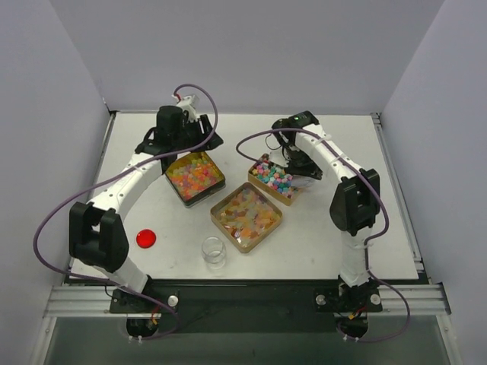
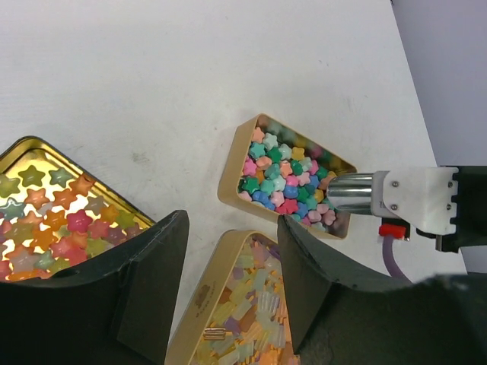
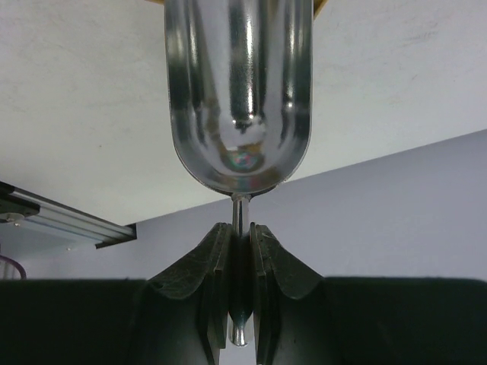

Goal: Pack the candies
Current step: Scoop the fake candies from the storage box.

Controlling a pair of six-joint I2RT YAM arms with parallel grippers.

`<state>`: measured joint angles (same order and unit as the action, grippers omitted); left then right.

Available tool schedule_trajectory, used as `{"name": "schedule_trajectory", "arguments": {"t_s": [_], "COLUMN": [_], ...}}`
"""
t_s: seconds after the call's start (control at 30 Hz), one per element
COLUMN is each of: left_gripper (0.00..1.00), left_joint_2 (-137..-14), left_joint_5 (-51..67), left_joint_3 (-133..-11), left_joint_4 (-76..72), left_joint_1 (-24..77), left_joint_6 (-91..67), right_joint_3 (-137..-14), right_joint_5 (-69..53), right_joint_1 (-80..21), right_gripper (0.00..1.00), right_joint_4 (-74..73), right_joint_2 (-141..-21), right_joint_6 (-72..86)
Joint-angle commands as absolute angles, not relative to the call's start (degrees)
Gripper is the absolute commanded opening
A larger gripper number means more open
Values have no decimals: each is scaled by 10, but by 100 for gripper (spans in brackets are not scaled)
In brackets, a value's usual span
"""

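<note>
candies [image 1: 274,179]: small matte pastel stars heaped in shallow gold tin [image 2: 236,160], 2 o'clock of table centre. right gripper [image 3: 240,232] jaws pinched on thin stem of polished steel scoop [image 3: 240,91]. left gripper [image 2: 232,224] jaws wide, matte black, over orange-star tin [image 1: 185,157] at 10 o'clock.

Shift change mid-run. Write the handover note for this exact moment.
Tools: left tool open, empty, hovering near the left tin. The right tool is shut on the metal scoop handle, with the scoop at the right tin of pastel star candies.
The left tin holds orange-red star candies; the middle tin holds pale candies.
The glass jar looks empty; the red lid lies off, to its left.
Done: scoop in hand. Left: probably scoop candies into the jar, then lid it.
</note>
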<state>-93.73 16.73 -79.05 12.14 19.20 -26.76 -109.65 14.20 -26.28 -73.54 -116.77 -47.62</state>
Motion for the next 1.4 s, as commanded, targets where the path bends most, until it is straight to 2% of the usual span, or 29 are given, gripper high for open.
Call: {"name": "schedule_trajectory", "arguments": {"t_s": [0.0, 0.63, 0.8, 1.0, 1.23, 1.37], "left_gripper": [61, 62, 65, 67, 67, 67], "left_joint_2": [-892, -815, -783, -760, -754, -758], "left_joint_5": [163, 120, 72, 33, 28, 33], "left_joint_3": [-761, -707, -699, -700, -723, -729], "left_joint_4": [94, 97, 111, 126, 134, 136], "left_joint_1": [182, 190, 206, 209, 206, 205], "left_joint_6": [-278, -259, -222, -211, -188, -185], "right_joint_3": [-1099, -1186, -1237, -1241, -1238, -1276], "right_joint_5": [222, 334, 310, 248, 189, 170], "right_joint_1": [-265, -332, -336, -332, -327, -331], "right_gripper": [0, 0, 0, 0, 0, 0], "right_joint_4": [-875, -874, -873, -873, -874, -873], "right_joint_2": [-1179, -1310, -1351, -1369, -1388, -1406], "right_joint_6": [-465, -486, -480, -450, -417, -411]}}
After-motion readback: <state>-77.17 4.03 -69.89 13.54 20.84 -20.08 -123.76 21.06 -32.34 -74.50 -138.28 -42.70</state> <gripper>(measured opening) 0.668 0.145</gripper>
